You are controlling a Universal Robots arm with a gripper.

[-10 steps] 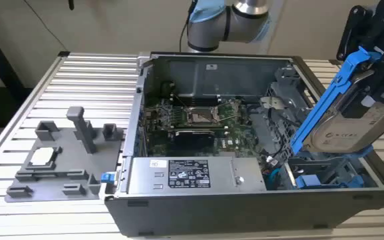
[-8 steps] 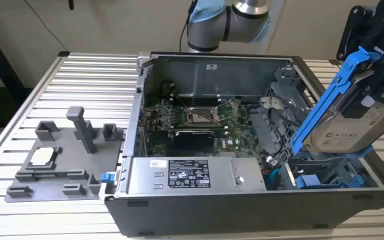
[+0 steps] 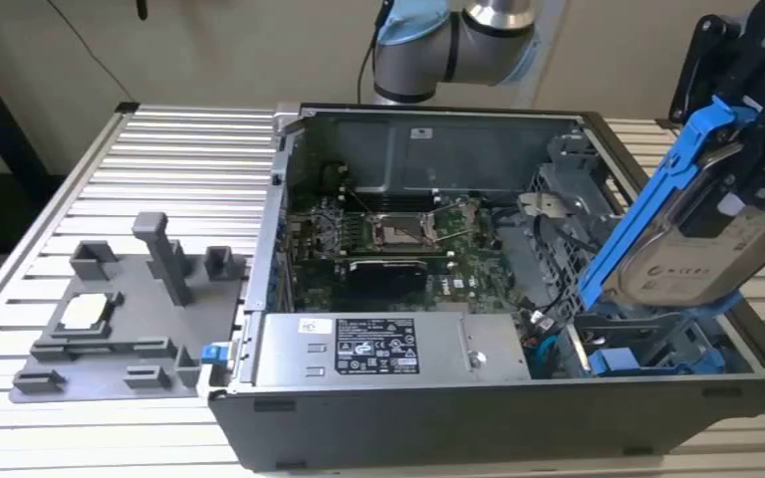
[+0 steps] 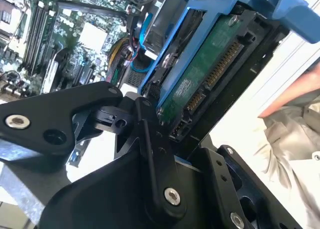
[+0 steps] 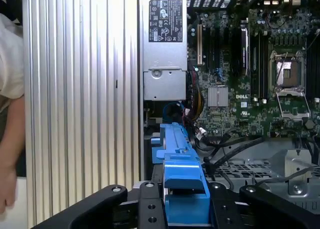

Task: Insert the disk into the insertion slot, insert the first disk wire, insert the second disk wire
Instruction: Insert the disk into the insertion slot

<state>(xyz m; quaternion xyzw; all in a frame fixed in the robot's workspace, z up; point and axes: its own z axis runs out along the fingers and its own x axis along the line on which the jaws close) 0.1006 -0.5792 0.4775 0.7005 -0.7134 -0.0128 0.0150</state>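
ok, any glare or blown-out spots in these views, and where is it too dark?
Second wrist view: the background beside the disk is washed out to white. First wrist view: the ribbed table shows bright streaks, the black end effector gripping the disk reads near-black, and the motherboard is evenly lit. Exterior view: even light, no glare; the interior of the case is mildly shaded.

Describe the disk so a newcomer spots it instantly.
Find the open computer case. At the exterior view's right, above the insertion slot, the gripper holds the disk tilted. Its bright blue frame sets it apart from the flat grey power-supply box.
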